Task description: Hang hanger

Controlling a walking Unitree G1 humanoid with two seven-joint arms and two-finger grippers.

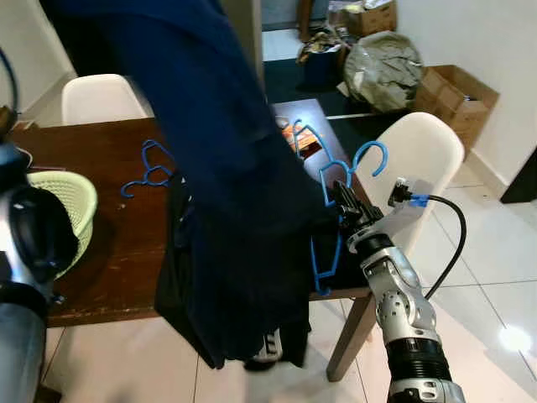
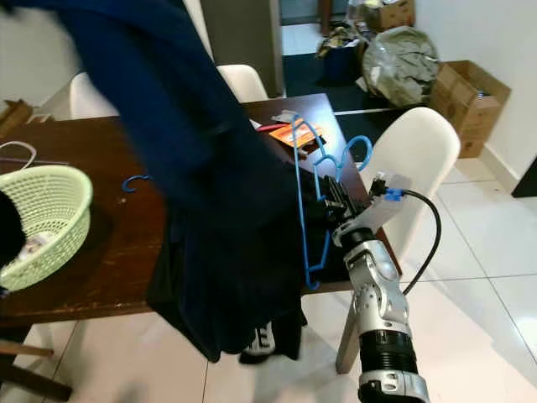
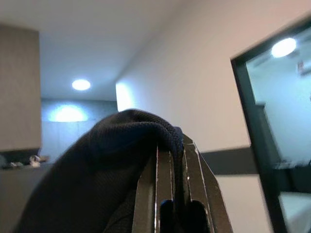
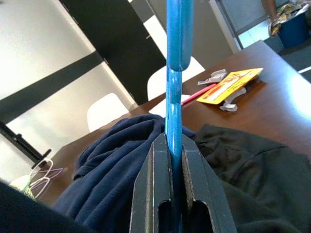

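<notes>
Right pincer [image 2: 336, 195] clamped on the blue hanger [image 2: 312, 197], holding it upright at the counter's [image 2: 126, 243] near edge, hook [image 2: 357, 149] up, frame against the navy garment [image 2: 193, 159]. Left pincer [image 3: 171, 194] pinched together on that same navy cloth, lifted high. A black garment [image 4: 252, 170] drapes over the counter edge. Further left, a green basket [image 2: 46, 214], contents too unclear to call, and 1 more blue hanger [image 1: 149, 172] lying flat.

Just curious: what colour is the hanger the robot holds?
Bright blue hanger, clearest in the right wrist view.
</notes>
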